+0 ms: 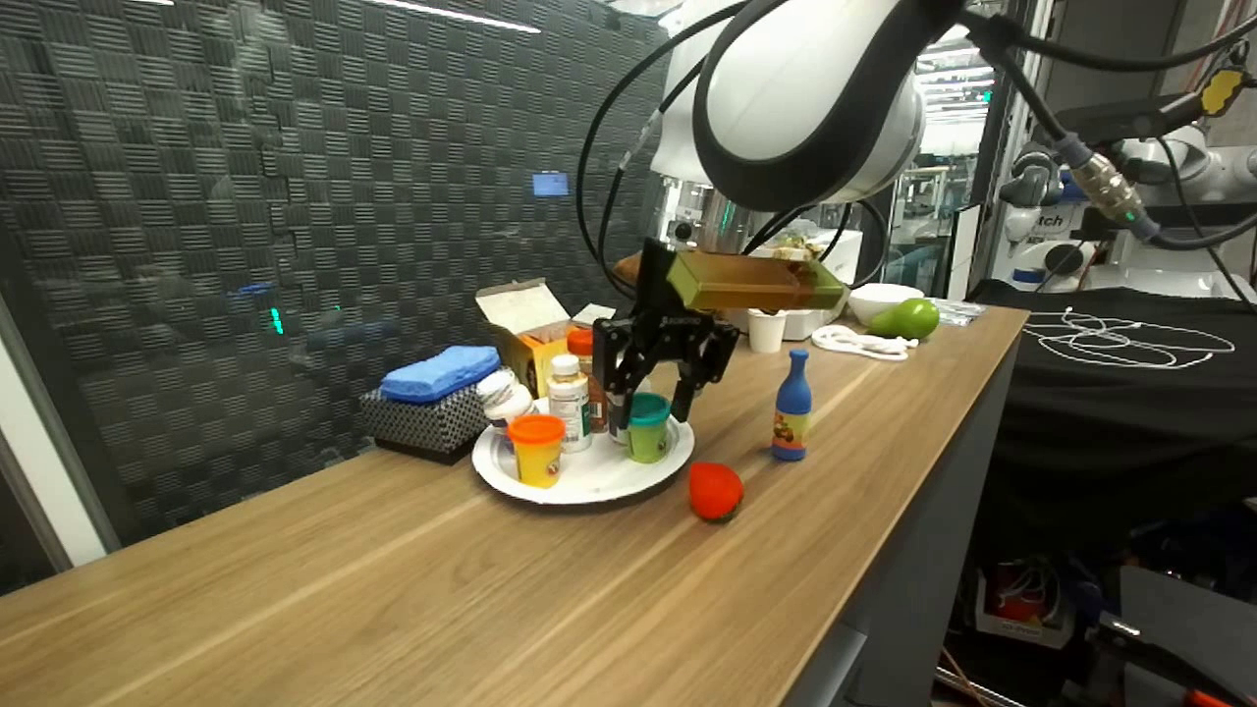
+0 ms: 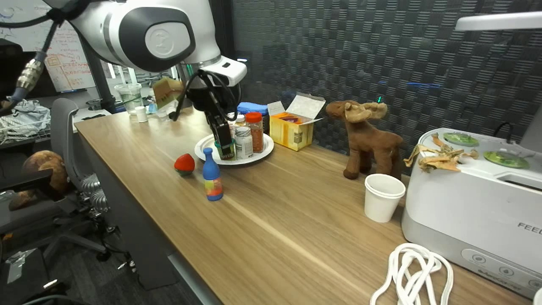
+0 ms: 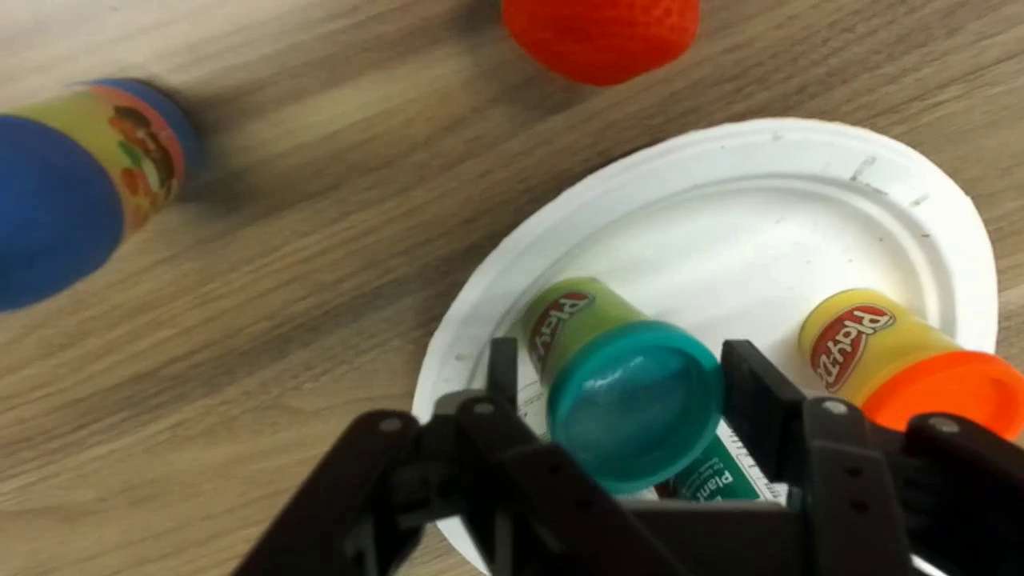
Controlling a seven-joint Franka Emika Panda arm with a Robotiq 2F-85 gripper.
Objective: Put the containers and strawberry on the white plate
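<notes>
My gripper [image 3: 622,352] points down over the white plate [image 1: 589,488], its jaws apart around the teal-lidded tub [image 3: 636,404]. In the wrist view a gap shows at the tub's left side, while its lid is close to or against the right finger [image 3: 756,400]. The tub stands on the plate. Also on the plate are the orange-lidded yellow tub [image 1: 537,457], white pill bottles [image 1: 570,405] and a red-capped brown bottle [image 2: 255,129]. The red strawberry [image 1: 716,491] lies on the table just off the plate. A blue bottle [image 2: 211,174] stands upright on the table nearby.
Behind the plate are an open yellow box [image 2: 292,131] and a dark box with a blue cloth [image 1: 442,373] on it. A plush moose [image 2: 368,140], paper cups [image 2: 383,197], a white appliance [image 2: 478,212] and a white cord [image 2: 413,275] stand further along the table.
</notes>
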